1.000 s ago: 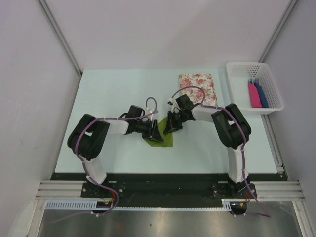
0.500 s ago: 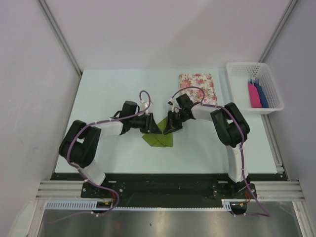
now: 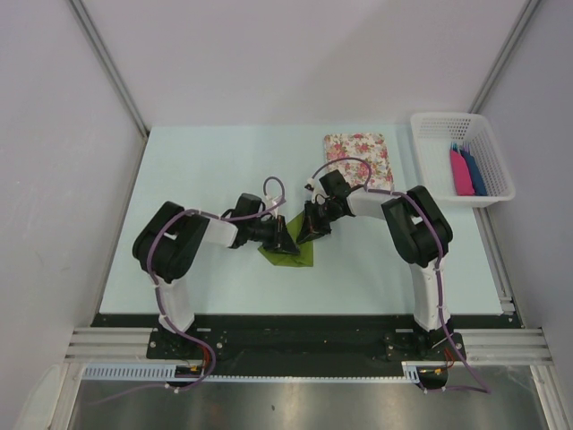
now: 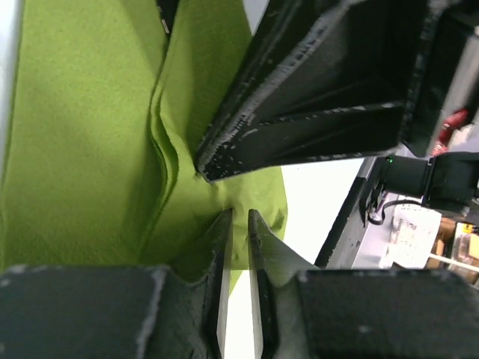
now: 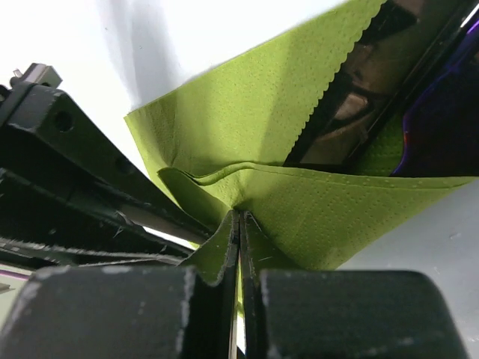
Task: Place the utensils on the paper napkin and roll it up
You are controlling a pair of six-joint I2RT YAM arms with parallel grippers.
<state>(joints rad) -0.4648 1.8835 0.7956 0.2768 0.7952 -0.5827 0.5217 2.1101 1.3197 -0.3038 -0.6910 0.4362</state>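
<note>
Looks partway done: purple utensil (image 5: 441, 112) tucked inside the folded paper napkin (image 3: 291, 253) down-left of the floral mat (image 3: 358, 150), right pincer (image 5: 239, 224) clamped on a fold, left pincer (image 4: 239, 224) nearly closed, hold unclear, rolling unfinished.

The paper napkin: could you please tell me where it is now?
In the top view, the paper napkin lies mid-table where the left pincer and right pincer meet, near-left of the floral mat.

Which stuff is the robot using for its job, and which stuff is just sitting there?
For the job: green napkin, purple utensil peeking out of its fold.

Just lying about: flowery mat, white basket, pink piece and blue piece inside it.
</note>
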